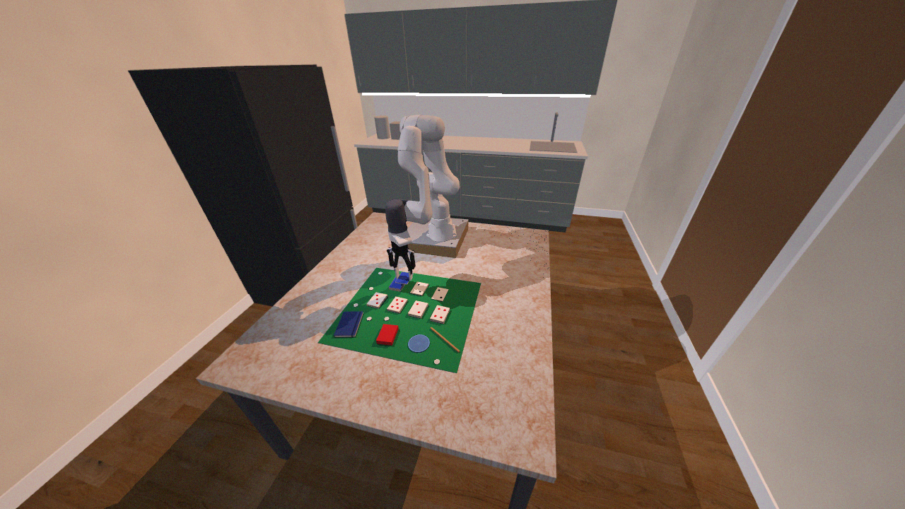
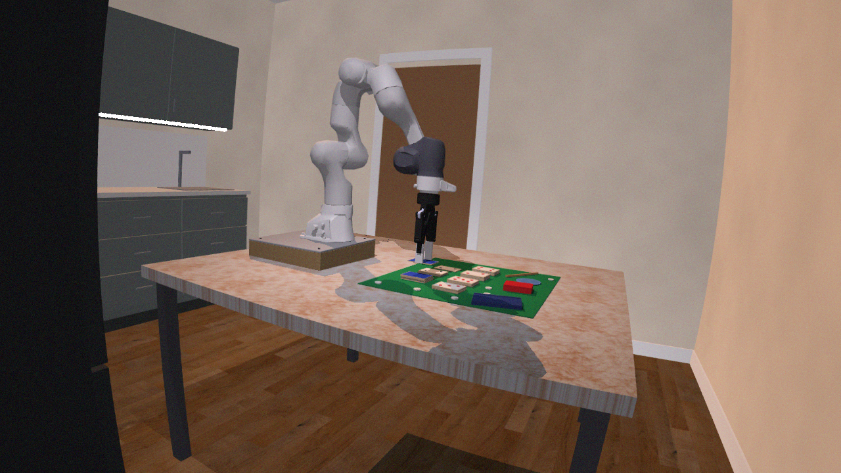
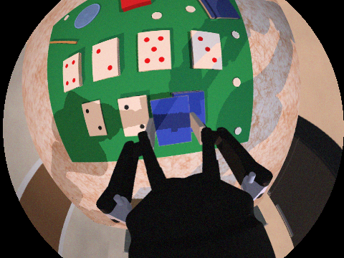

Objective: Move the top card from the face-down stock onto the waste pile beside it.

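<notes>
My gripper (image 1: 401,272) (image 2: 422,256) (image 3: 172,122) is shut on a blue-backed card (image 1: 399,278) (image 3: 172,117) and holds it a little above the green mat (image 1: 466,302) (image 2: 543,289) (image 3: 62,125). The face-down stock (image 1: 396,285) (image 2: 416,276) (image 3: 199,100) lies just under and beside it, its blue top showing past the held card. The waste pile (image 1: 419,288) (image 2: 433,271) (image 3: 133,115), face up with two black pips, lies next to the stock. In the wrist view the held card overlaps the stock and reaches almost to the waste pile's edge.
Another black-pip card (image 1: 439,293) (image 3: 94,119) lies beyond the waste pile. A row of red-pip cards (image 1: 396,304) (image 3: 154,50) lies one row further out. A blue book (image 1: 348,323), a red box (image 1: 387,334), a blue disc (image 1: 418,343), a pencil (image 1: 445,339) and small white chips lie on the mat.
</notes>
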Robot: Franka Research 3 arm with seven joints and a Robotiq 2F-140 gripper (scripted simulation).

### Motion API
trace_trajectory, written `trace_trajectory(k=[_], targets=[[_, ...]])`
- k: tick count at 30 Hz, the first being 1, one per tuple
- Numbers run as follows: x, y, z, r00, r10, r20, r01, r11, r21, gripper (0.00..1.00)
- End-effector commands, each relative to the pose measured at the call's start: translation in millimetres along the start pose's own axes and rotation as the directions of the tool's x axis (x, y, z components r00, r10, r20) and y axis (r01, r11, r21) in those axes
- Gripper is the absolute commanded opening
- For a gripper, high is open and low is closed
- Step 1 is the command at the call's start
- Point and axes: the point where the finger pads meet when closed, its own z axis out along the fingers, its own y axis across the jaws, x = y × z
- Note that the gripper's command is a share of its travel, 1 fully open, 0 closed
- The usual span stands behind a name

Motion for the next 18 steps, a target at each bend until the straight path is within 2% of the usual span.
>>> trace_trajectory(k=[1, 10, 18], targets=[[2.1, -18.3, -1.0, 0.999, 0.045, -0.004, -0.045, 0.999, -0.002, 0.43], [5.0, -66.6, -1.0, 0.998, 0.056, -0.004, -0.056, 0.998, -0.001, 0.43], [5.8, -78.9, -0.9, 0.998, 0.059, -0.004, -0.059, 0.998, -0.001, 0.43]])
